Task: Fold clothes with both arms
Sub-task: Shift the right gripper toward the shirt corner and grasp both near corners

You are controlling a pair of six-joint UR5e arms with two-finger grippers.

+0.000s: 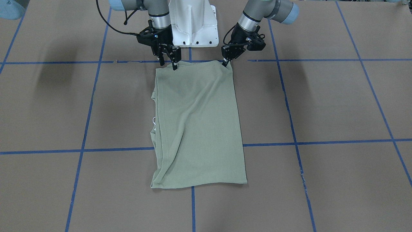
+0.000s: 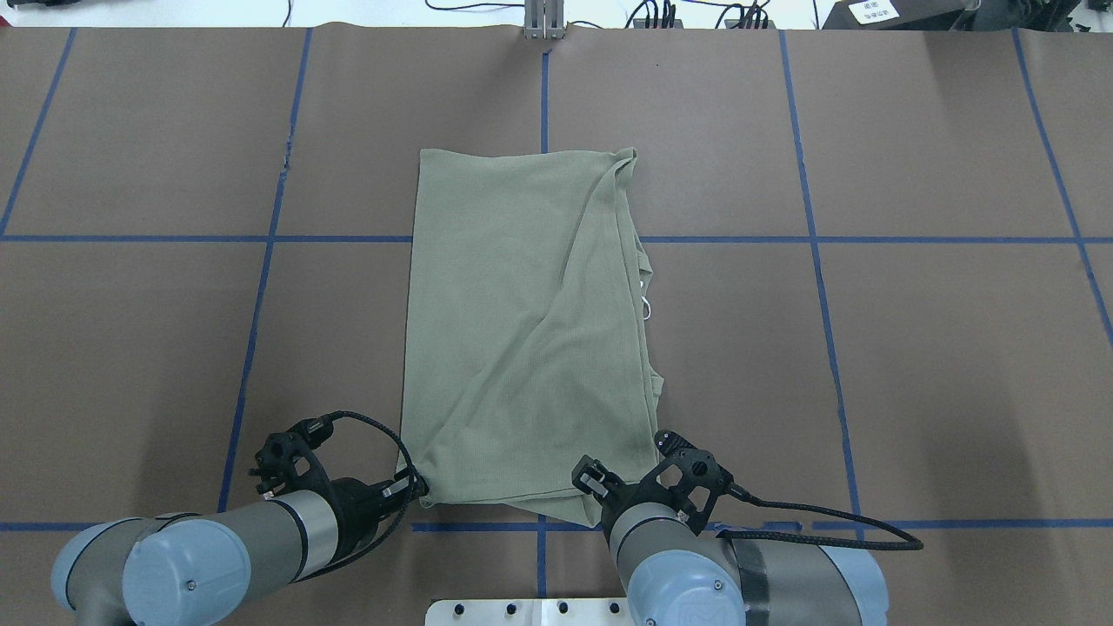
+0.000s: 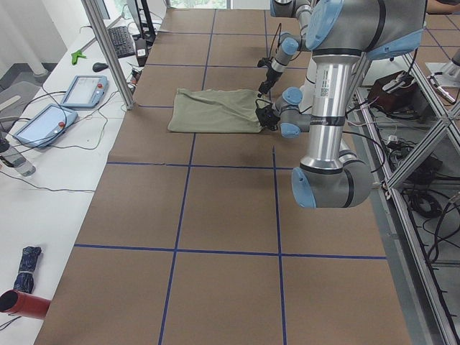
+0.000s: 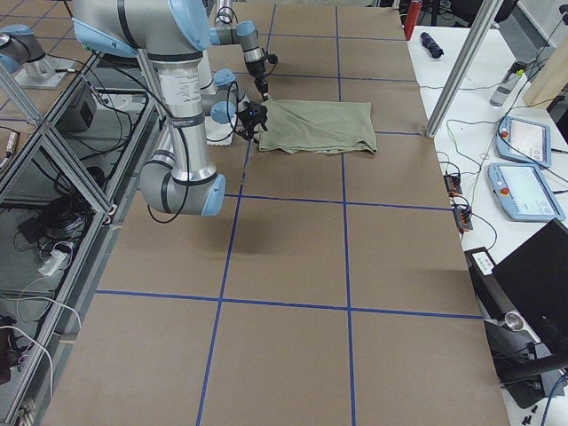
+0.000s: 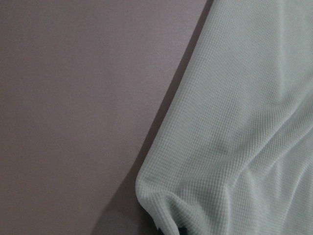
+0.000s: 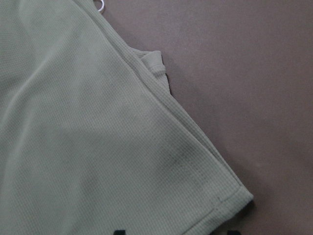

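The sage-green knit shirt (image 1: pixel 199 129) lies flat at the middle of the desk (image 1: pixel 322 103), doubled lengthwise into a long panel with one short end nearest the robot's base. The left gripper (image 1: pixel 226 62) sits at one corner of that end, its fingers narrow and pinched on the cloth, which bunches up at them in the left wrist view. The right gripper (image 1: pixel 168 62) is at the other corner, fingers wide, straddling the hem but not clamping it. The step in hand looks like taking both near corners to carry this end over to the far one. To do it well, the right fingers should close on every layer, since several edges stack at that corner. Both arms should then lift together, level and evenly spaced, so the panel hangs taut. The white cord loop (image 1: pixel 154 120) peeks out of the side edge and could drag loose
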